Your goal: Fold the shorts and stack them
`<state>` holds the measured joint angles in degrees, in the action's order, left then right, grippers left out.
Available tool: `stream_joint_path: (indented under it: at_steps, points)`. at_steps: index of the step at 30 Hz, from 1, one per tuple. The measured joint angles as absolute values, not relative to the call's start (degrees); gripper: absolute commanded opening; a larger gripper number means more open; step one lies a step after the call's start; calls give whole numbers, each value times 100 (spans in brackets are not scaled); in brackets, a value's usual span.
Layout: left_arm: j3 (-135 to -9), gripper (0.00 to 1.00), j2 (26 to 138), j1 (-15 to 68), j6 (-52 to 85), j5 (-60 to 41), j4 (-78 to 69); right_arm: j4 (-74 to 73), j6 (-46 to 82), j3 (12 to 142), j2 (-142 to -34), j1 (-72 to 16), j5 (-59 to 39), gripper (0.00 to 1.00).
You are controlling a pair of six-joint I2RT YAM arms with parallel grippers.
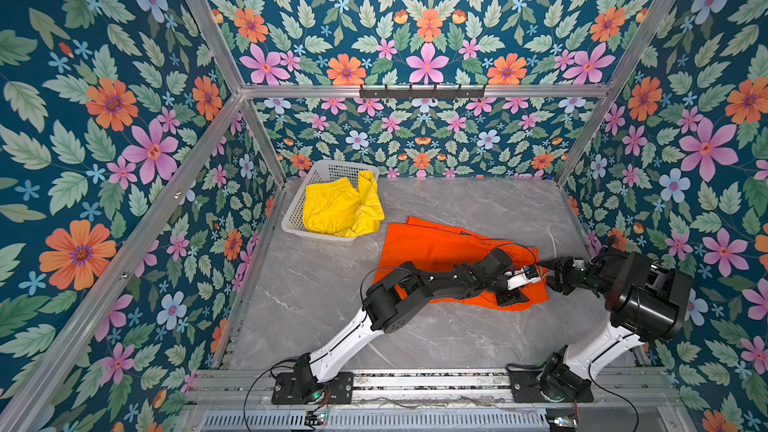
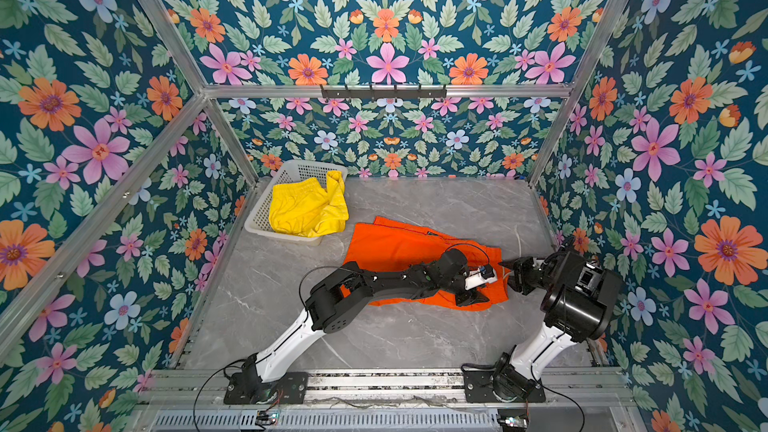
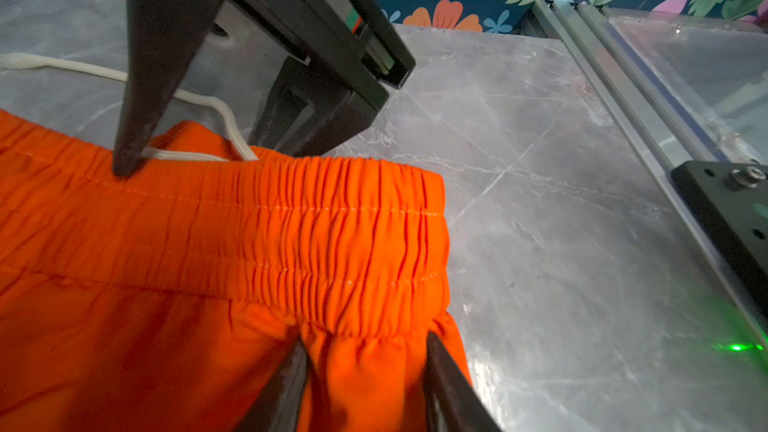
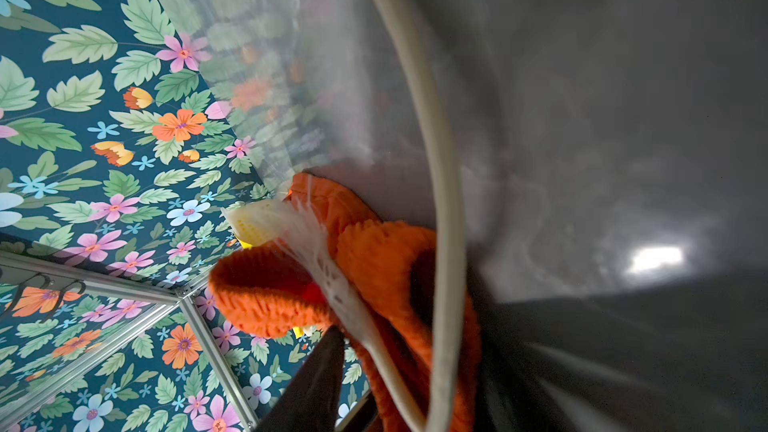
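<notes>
The orange shorts (image 1: 436, 247) (image 2: 395, 243) lie spread on the grey table, with the gathered waistband (image 3: 332, 234) at their right end. My left gripper (image 1: 513, 299) (image 2: 473, 299) (image 3: 365, 340) is down on the near corner of the waistband. Its fingers stand apart, with a bulge of orange cloth between them. My right gripper (image 1: 544, 272) (image 2: 505, 270) (image 3: 203, 155) (image 4: 399, 313) straddles the waistband's edge farther back, by the white drawstring (image 3: 83, 66) (image 4: 440, 160), its jaws apart. The yellow shorts (image 1: 336, 209) (image 2: 303, 209) lie crumpled in the basket.
The white perforated basket (image 1: 293, 209) (image 2: 259, 209) stands at the back left of the table. The floral side wall is close behind my right arm. Metal rails and base plates (image 3: 723, 209) run along the front edge. A hook rack (image 1: 422, 91) hangs on the back wall.
</notes>
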<state>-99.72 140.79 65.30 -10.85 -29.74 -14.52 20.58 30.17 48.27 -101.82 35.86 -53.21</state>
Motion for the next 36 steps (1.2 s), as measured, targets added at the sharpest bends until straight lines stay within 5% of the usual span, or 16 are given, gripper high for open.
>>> stream_joint_path:
  at_steps: [7, 25, 26, 30, 36]
  points:
    - [-9198, 18, 13635, 6567, -1199, -2987, -2154, 1634, 3319, 4875, -10254, 3430, -5498, 54]
    - [-8971, 30, 13541, 6713, -2084, -2694, -2864, 2486, 2587, 4976, -9996, 2816, -5413, 68]
    - [-8978, 33, 13557, 6711, -2084, -2694, -2864, 2561, 2508, 4956, -9939, 2821, -5349, 70]
    - [-8986, 71, 13576, 6707, -2001, -2703, -2864, 2810, 2318, 4934, -9749, 2812, -5212, 73]
    - [-8565, 81, 13030, 6353, -862, -2952, -3227, 3122, 2141, 5175, -9754, 2792, -4960, 72]
